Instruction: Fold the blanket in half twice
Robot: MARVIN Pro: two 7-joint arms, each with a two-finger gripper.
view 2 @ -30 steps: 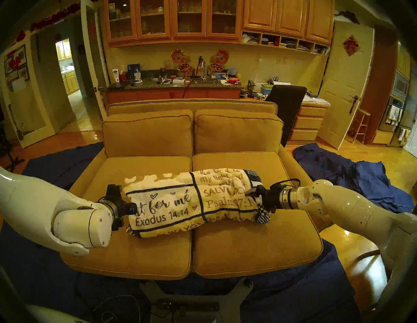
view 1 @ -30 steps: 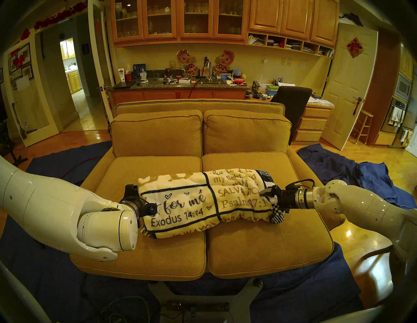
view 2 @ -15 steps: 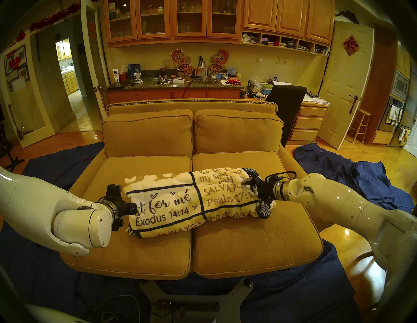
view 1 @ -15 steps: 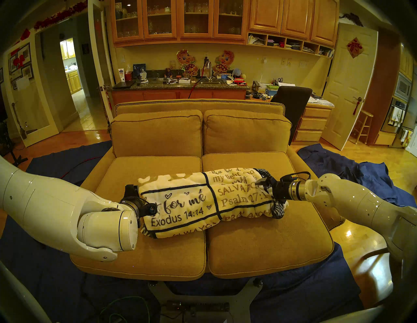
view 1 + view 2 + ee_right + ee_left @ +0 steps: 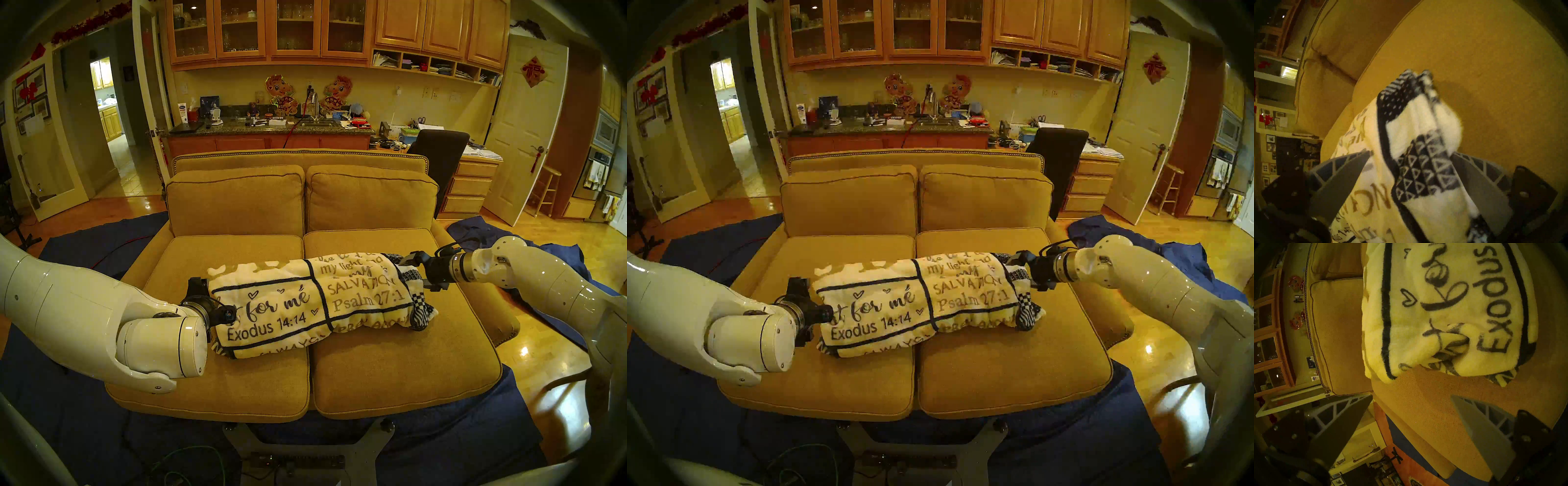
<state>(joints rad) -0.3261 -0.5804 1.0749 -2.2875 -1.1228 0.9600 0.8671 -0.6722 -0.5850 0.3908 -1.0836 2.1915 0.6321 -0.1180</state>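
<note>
Right hand (image 5: 412,268) lifted, released blanket (image 5: 315,305) (folded) on sofa (image 5: 390,373).

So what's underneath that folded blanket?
The blanket lies on the sofa's two seat cushions, straddling their seam. Whether anything else lies beneath it is hidden.

blanket (image 5: 315,305) on sofa (image 5: 390,380), between arms

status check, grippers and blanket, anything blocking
Left gripper open, short of the blanket. Right gripper open over its patterned end, gripping nothing. Blanket lies folded in a long bundle across the sofa. Nothing in the way.
</note>
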